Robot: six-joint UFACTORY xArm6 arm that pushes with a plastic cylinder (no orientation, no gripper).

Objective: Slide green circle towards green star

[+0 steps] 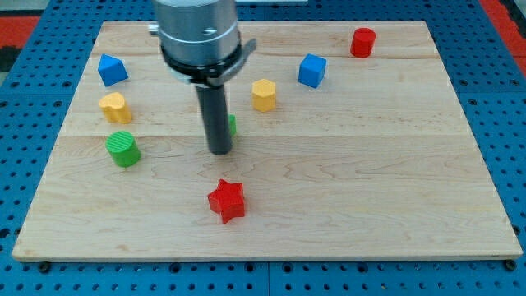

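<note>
The green circle is a round ribbed block at the view's left on the wooden board. The green star is mostly hidden behind the dark rod; only a green sliver shows at the rod's right side. My tip rests near the board's middle, right in front of the green star and well to the right of the green circle, apart from it.
A red star lies below my tip. A yellow block and a blue block sit above the green circle. A yellow hexagon, a blue cube and a red cylinder lie toward the top right.
</note>
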